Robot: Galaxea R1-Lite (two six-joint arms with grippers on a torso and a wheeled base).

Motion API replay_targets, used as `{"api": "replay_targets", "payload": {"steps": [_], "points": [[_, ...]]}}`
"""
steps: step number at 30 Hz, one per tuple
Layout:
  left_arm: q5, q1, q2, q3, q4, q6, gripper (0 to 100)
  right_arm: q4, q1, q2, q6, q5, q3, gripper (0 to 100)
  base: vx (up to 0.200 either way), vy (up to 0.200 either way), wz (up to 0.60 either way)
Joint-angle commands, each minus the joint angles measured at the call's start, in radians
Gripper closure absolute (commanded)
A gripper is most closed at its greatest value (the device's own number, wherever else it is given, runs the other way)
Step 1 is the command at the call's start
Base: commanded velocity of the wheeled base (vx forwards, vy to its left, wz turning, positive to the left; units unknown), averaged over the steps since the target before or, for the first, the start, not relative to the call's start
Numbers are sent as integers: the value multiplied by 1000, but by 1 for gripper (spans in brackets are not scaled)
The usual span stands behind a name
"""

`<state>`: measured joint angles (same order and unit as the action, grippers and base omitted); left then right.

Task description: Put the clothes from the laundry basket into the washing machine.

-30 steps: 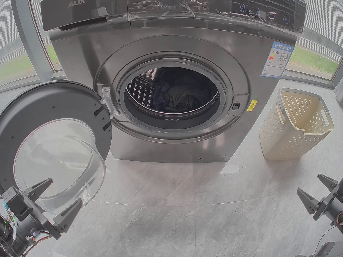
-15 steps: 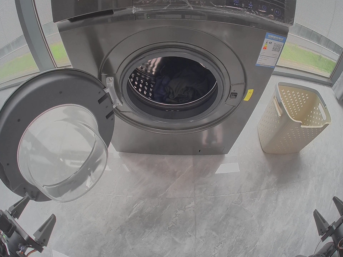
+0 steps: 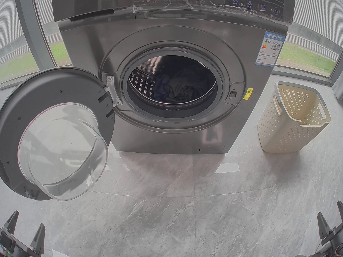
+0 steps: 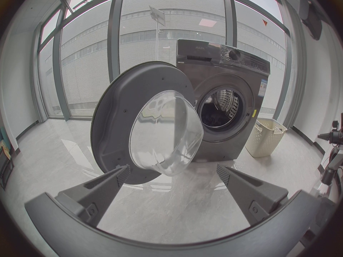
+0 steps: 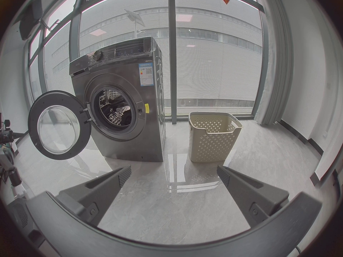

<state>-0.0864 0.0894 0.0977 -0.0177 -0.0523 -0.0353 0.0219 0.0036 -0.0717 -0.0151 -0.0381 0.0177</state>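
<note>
Both grippers sit low over the floor: the left gripper and the right gripper each have their fingers spread wide apart. Ahead of them and between them we note the washing machine, its round mouth pointing back toward us, with dark clothes heaped inside. Its door hangs swung out ahead of the left gripper. The laundry basket stands upright ahead of the right gripper, long axis vertical, mouth up, just beside the machine.
</note>
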Motion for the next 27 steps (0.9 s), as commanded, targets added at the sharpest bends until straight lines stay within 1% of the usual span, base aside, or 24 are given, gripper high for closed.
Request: {"api": "replay_targets", "payload": {"steps": [1,3,4,5,6,10,13,17,21,25,27], "points": [[59,-92,-95,18,55,26,0,-17,-10,64,26,30,-18,0,0,0,0],[59,-91,-95,18,54,22,0,-17,-11,62,24,37,-18,0,0,0,0],[59,-91,-95,18,54,23,0,-17,-14,61,34,49,-18,0,0,0,0],[59,-92,-95,18,55,25,0,-17,-14,61,35,55,-18,0,0,0,0],[60,-92,-95,18,54,31,0,-19,-13,61,35,70,-18,0,0,0,0],[65,-89,-93,18,54,28,0,-19,-10,62,30,72,-18,0,0,0,0],[62,-89,-93,18,54,18,0,-19,-13,61,27,72,-18,0,0,200,0],[63,-89,-93,18,54,18,0,-17,-10,62,21,72,-18,0,0,200,0],[60,-89,-93,16,55,12,0,-19,-11,62,30,72,-18,0,0,200,0],[56,-89,-93,16,55,15,0,-19,-10,62,30,72,-18,0,0,200,0],[56,-89,-93,16,55,11,0,-19,-11,62,29,72,-18,0,0,0,0]]}}
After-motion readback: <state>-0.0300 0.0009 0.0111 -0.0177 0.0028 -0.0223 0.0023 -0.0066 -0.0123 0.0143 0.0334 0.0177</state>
